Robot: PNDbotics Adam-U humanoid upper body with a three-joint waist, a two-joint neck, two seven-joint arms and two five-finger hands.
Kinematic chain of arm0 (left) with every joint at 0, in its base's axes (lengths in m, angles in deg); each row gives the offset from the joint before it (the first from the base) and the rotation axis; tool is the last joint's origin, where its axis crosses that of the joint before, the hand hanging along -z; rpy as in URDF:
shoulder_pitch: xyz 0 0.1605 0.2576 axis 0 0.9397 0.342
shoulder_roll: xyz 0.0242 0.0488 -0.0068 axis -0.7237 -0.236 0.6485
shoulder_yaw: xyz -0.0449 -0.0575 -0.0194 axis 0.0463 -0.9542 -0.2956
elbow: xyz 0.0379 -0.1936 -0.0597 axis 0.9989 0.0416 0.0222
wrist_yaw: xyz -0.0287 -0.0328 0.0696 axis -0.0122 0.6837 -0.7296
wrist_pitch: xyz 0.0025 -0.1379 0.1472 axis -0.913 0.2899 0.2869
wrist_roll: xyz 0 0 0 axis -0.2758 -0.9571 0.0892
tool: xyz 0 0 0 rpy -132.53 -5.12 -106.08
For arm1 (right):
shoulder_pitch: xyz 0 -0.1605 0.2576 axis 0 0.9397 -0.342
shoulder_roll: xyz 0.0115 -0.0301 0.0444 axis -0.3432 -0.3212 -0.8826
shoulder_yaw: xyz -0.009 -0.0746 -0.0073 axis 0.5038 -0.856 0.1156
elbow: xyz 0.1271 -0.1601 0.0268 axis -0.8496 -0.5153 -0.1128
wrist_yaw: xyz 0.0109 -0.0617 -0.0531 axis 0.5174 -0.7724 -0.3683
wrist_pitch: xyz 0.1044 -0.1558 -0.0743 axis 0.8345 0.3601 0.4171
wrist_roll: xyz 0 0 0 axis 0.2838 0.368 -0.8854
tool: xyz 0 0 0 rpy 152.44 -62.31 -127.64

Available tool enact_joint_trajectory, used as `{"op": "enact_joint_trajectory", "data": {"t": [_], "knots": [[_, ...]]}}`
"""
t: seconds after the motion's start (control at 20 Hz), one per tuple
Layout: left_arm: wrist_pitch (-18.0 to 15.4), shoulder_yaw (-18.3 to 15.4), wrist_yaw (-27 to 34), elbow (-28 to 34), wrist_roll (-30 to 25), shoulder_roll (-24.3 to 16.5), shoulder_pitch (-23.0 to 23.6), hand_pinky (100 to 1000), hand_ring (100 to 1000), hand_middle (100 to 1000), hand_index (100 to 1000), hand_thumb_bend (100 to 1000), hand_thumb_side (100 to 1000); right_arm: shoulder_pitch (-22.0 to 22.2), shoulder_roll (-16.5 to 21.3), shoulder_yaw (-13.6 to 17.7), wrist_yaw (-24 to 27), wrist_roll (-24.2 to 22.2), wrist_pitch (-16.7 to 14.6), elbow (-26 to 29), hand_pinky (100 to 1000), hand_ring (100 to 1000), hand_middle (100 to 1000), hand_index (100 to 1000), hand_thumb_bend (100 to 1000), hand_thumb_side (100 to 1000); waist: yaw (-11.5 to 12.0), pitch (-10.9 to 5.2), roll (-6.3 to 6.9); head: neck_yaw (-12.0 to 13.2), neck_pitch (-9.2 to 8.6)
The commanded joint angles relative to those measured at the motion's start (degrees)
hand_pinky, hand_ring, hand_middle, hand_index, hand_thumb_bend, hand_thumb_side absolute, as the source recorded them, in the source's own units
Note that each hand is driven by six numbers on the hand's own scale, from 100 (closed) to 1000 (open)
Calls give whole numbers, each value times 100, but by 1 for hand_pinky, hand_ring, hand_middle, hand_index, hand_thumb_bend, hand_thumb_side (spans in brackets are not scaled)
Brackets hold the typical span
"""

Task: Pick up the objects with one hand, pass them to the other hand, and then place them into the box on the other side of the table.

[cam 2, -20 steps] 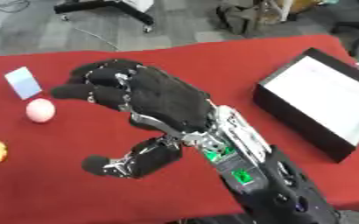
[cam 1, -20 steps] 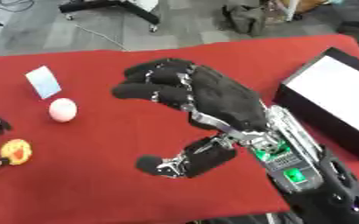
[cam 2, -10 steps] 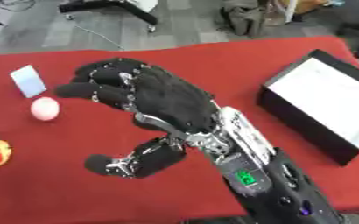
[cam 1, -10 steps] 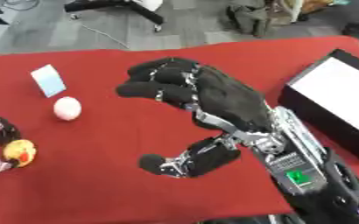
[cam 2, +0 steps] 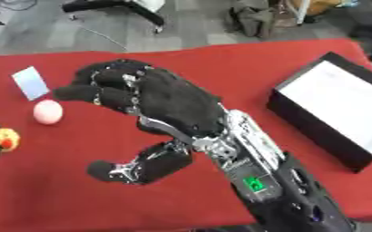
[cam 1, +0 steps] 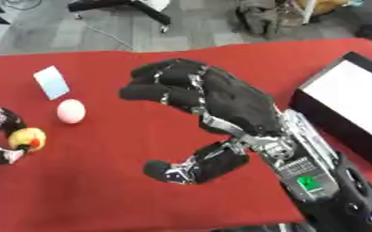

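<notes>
Handover is the step in hand: left hand (cam 1: 0,136) curls round a yellow toy (cam 1: 26,138) at the bench (cam 1: 102,181) edge, right hand (cam 1: 221,108) waits with fingers wide. Next, bring them together; the box (cam 2: 332,113) lies far right.

The robot's black right hand (cam 1: 221,102) was held mid-scene, fingers slightly bent and spread toward the left, thumb apart below, grasping nothing. At the near left edge, its black left hand (cam 1: 0,136) had fingers curled.
</notes>
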Motion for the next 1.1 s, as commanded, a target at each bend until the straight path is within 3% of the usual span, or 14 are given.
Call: {"op": "enact_joint_trajectory", "data": {"t": [0.05, 0.45, 1.1], "knots": [[55, 187, 1126, 339, -417, -104, -154, 659, 496, 442, 558, 100, 125, -130, 44, 32, -1, 16, -121, 174, 830, 874, 794, 936, 422, 361, 2, -85, -10, -15, -14], [449, 980, 3140, 1155, -1643, 54, -382, 657, 498, 444, 555, 100, 179, -175, 29, 21, 214, -175, -455, 242, 834, 875, 798, 934, 433, 320, -50, -73, -43, 2, -14], [845, 1458, 4272, 1781, -2476, -101, -526, 669, 519, 464, 577, 100, 228, -297, 90, -92, 352, -179, -504, 49, 808, 838, 755, 896, 401, 294, -88, -74, 14, -223, -14]]}}
